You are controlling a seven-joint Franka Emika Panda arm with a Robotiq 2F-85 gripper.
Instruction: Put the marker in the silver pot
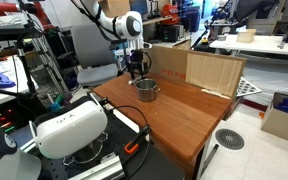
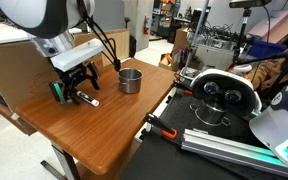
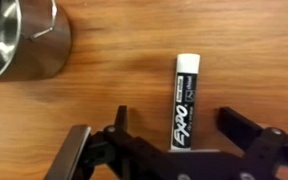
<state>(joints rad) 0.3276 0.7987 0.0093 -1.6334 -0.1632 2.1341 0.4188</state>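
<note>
The claw (image 3: pixel 174 130) stood spread wide just above the tabletop (image 3: pixel 114 85), its two dark fingers (image 3: pixel 119 128) well apart and gripping nothing. Between them lay the marker (image 3: pixel 185 100), flat on the wood and roughly midway in the gap, touching neither finger as far as the wrist view showed. It was a slim stick with a dark barrel printed "EXPO" in white letters and a plain white end. The dark part ran back between the fingers, while the white end pointed away from the claw, out past the fingertips.

In an exterior view the claw (image 2: pixel 76 90) hung low over the marker (image 2: pixel 88 101), though the picture was too small to tell whether the fingertips met the wood.

The silver pot (image 3: pixel 24 40), round and shiny, stood upright on the tabletop near the marker but clear of it, off to one side of the claw. It appeared in both exterior views (image 1: pixel 146 89) (image 2: pixel 130 80).
</note>
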